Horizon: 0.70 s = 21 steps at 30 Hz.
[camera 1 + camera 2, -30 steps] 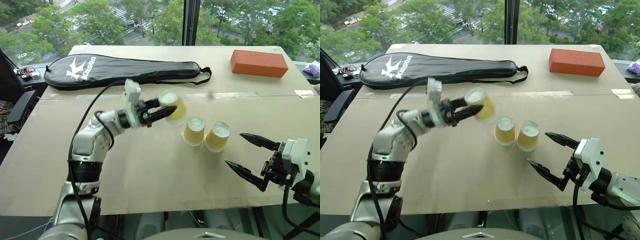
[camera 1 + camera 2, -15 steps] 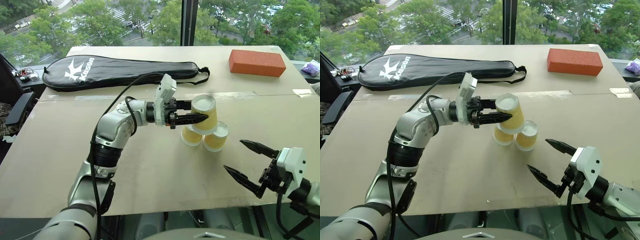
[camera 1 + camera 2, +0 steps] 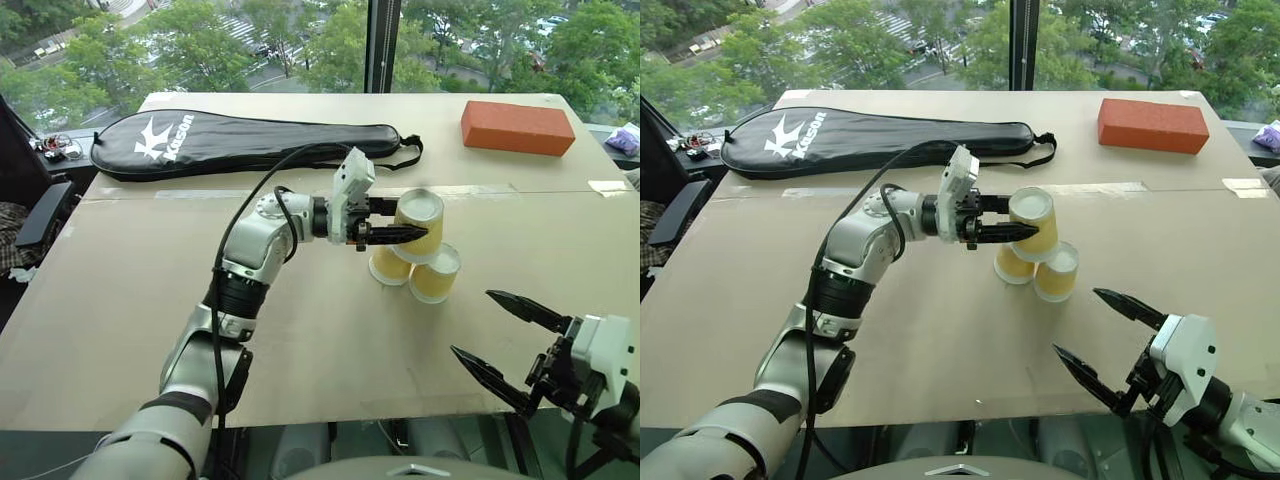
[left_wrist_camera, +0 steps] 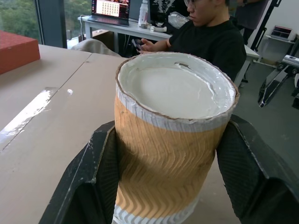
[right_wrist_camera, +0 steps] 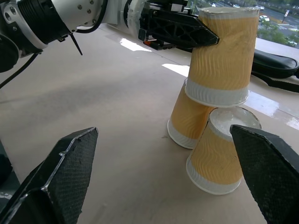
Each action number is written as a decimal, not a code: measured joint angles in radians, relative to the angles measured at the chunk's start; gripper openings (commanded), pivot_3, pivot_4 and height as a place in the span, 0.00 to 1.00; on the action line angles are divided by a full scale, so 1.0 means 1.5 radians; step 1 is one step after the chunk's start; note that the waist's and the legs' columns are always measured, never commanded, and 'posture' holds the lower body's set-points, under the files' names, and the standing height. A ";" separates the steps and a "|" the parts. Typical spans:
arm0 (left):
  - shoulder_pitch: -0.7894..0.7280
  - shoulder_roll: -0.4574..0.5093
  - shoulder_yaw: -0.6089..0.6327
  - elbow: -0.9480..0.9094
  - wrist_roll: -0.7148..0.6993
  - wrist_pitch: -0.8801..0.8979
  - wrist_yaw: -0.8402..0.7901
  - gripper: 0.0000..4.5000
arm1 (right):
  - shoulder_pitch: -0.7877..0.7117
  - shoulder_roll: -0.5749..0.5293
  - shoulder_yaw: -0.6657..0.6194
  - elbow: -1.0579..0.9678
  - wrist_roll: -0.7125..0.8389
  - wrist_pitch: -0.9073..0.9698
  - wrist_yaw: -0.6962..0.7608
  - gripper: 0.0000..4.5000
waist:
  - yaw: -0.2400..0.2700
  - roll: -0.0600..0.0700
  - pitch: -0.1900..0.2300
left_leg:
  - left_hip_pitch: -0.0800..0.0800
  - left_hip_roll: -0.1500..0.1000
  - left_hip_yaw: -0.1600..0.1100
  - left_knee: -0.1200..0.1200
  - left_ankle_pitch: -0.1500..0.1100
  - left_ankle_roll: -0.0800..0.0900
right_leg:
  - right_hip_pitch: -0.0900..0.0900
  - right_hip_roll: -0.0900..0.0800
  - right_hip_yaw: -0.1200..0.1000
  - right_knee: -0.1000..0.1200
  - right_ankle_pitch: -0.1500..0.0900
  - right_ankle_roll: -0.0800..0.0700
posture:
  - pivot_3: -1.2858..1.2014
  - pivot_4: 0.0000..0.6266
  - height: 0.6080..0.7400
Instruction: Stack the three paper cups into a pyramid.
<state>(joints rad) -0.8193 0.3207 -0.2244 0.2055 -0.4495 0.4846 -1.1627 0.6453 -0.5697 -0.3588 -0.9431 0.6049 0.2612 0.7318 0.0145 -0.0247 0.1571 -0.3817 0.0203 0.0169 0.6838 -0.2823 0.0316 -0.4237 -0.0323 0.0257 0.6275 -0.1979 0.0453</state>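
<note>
A long black racket bag (image 3: 240, 143) with white lettering lies across the far side of the cardboard-covered table (image 3: 120, 300), its strap trailing off the end nearer the orange brick (image 3: 517, 126), which sits well apart by the far right corner. Beyond the table, big windows look down on green treetops (image 3: 190, 40). A person in a black shirt (image 4: 212, 39) sits at a desk with a laptop (image 4: 111, 9) open on it.

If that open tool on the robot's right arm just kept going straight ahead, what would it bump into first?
Probably the nearer yellow-orange paper cup standing upside down on the brown cardboard tabletop: it sits between the right tool's spread fingers, ahead of the other two, though depth is hard to judge.
</note>
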 measured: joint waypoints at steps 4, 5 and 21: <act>-0.011 -0.017 -0.003 0.002 0.012 0.003 0.003 0.52 | 0.016 0.006 -0.017 0.000 -0.001 -0.008 0.000 1.00 | 0.000 0.000 0.000 | 0.000 0.000 0.000 0.000 0.000 0.000 | 0.000 0.000 0.000 0.000 0.000 0.000 | 0.52 0.24 1.00; -0.013 -0.020 -0.004 0.002 0.014 0.005 0.004 0.52 | 0.021 0.007 -0.022 0.000 -0.001 -0.011 0.001 1.00 | 0.000 0.000 0.000 | 0.000 0.000 0.000 0.000 0.000 0.000 | 0.000 0.000 0.000 0.000 0.000 0.000 | 0.52 0.24 1.00; -0.001 -0.025 0.013 -0.018 0.020 0.053 0.024 0.52 | 0.030 0.014 -0.030 0.001 -0.009 -0.022 -0.002 1.00 | -0.001 0.000 0.000 | 0.001 0.000 -0.001 0.000 0.000 0.000 | 0.001 0.000 0.000 0.000 0.000 0.000 | 0.52 0.24 1.00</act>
<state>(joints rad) -0.8210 0.2830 -0.2042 0.1787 -0.4201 0.5633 -1.1261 0.6909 -0.5485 -0.4033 -0.9423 0.5919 0.2276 0.7293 0.0135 -0.0245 0.1569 -0.3805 0.0199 0.0154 0.6841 -0.2824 0.0317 -0.4216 -0.0328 0.0255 0.6271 -0.1980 0.0454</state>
